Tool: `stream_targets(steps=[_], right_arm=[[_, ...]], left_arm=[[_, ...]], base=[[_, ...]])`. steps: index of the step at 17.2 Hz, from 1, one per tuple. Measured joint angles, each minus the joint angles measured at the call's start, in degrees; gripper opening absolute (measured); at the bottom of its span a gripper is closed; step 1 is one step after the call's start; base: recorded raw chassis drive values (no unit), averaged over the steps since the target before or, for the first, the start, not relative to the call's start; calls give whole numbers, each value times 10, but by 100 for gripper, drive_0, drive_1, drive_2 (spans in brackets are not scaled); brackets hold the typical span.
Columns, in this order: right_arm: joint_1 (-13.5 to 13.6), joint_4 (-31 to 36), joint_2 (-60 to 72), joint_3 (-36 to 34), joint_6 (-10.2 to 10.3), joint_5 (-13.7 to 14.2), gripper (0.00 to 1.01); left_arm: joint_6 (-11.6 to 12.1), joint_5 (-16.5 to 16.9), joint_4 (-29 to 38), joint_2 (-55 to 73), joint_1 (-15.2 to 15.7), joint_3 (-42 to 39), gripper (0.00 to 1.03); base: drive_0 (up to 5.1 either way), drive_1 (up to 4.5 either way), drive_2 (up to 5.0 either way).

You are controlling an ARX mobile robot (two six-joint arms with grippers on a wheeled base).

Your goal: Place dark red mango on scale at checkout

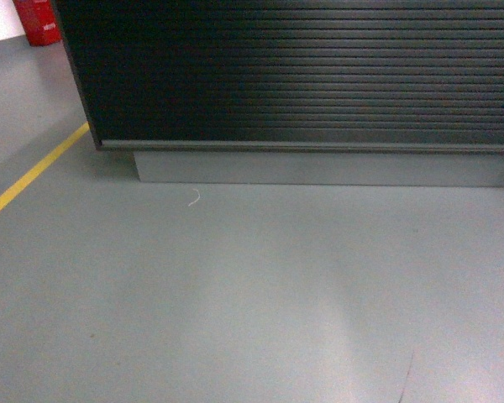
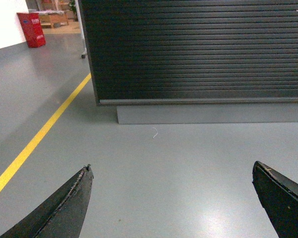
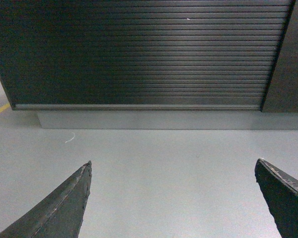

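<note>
Dark red mango, scale — neither in view | long black checkout counter, ribbed front (image 1: 302,75), ahead across grey floor | left gripper (image 2: 171,198), right gripper (image 3: 173,198) — spread wide, empty | handling, judged: smooth, bruisable, light; grasp gently across middle
</note>
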Motion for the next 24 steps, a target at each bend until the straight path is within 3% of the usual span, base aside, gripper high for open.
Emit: stream_targets(steps=[24], right_arm=[[0,1,0,0,0,-1,98]], left_arm=[[0,0,2,0,0,0,98]], base=[[1,424,-421]])
